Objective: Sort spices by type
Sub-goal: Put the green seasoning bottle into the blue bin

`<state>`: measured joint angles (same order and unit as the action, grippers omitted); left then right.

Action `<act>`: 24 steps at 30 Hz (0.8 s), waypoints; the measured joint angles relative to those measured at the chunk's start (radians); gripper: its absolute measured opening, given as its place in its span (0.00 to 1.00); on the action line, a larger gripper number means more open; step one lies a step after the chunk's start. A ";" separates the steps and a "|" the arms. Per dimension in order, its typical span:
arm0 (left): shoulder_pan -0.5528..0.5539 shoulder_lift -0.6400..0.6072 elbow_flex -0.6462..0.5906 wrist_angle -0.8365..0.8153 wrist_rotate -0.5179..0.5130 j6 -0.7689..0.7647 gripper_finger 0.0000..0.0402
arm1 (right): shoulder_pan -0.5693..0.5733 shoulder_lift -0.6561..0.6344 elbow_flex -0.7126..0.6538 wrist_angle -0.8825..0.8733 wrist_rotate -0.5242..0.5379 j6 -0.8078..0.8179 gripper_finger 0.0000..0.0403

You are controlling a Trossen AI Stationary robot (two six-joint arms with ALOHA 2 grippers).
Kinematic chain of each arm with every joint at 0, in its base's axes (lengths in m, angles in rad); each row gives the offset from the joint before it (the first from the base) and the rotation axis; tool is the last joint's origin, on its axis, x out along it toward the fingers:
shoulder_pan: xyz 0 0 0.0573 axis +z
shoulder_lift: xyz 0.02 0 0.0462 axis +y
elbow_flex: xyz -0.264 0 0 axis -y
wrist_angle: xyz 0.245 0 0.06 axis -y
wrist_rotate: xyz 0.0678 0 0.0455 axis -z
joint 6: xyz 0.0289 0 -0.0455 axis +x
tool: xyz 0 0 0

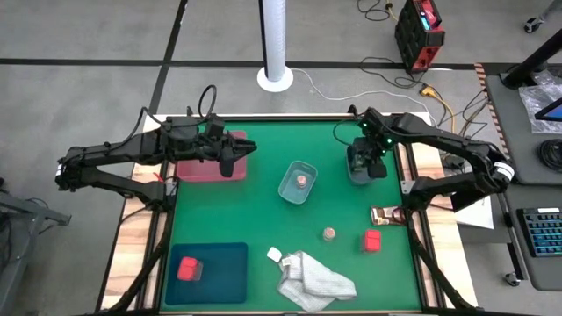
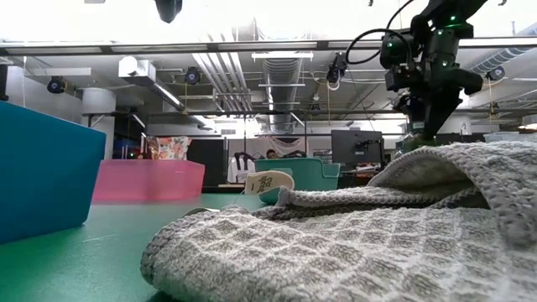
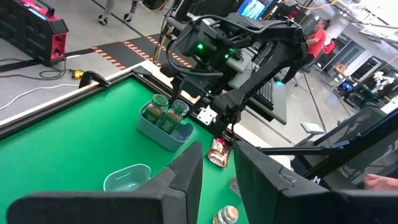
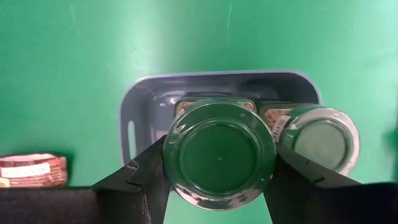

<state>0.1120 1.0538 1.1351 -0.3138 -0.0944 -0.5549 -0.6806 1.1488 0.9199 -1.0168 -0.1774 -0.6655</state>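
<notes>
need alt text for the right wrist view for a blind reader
The right gripper clamps a dark green-lidded glass jar between its two dark fingers, above a bluish-grey plastic tub on the green table. A second green-lidded jar stands in the tub beside it; a brown foil sachet lies nearby.

Tabletop (image 1: 263, 211): green, under my arms.
Far left: pink tray (image 1: 189, 167).
Near left: blue tray (image 1: 219, 272).
Middle: clear tub (image 1: 290, 189); grey tub (image 1: 353, 173) to its right.
Right side: sachet (image 1: 385, 215), red block (image 1: 373, 240), tan jar (image 1: 329, 233).
Near edge: cloth (image 1: 316, 281).
</notes>
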 joint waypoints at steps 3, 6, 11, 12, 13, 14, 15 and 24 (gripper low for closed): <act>0.000 0.000 0.000 0.000 0.000 0.000 0.19 | -0.010 0.000 -0.008 0.001 -0.015 -0.006 0.48; 0.000 0.000 0.000 0.000 0.000 0.000 0.19 | -0.014 0.000 -0.026 0.002 -0.017 -0.016 0.48; 0.001 0.000 0.000 0.000 0.000 0.000 0.19 | -0.014 0.000 -0.068 0.002 -0.017 -0.016 0.48; 0.001 0.000 0.000 0.000 0.000 0.000 0.19 | -0.014 0.000 -0.072 0.002 -0.017 -0.017 0.48; 0.001 0.000 0.000 0.000 0.000 0.004 0.19 | -0.014 0.000 -0.074 0.004 -0.017 -0.017 0.48; 0.002 0.000 0.000 0.000 0.000 0.009 0.19 | -0.014 0.000 -0.074 0.005 -0.017 -0.019 0.48; 0.002 0.000 0.000 0.000 -0.001 0.012 0.19 | -0.014 0.000 -0.074 0.010 -0.017 -0.025 0.48; 0.001 0.000 0.000 0.000 -0.001 0.014 0.19 | -0.014 0.012 -0.074 0.031 -0.008 -0.042 0.48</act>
<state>0.1133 1.0538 1.1351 -0.3138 -0.0957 -0.5407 -0.6945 1.1611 0.8455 -0.9862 -0.1851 -0.7079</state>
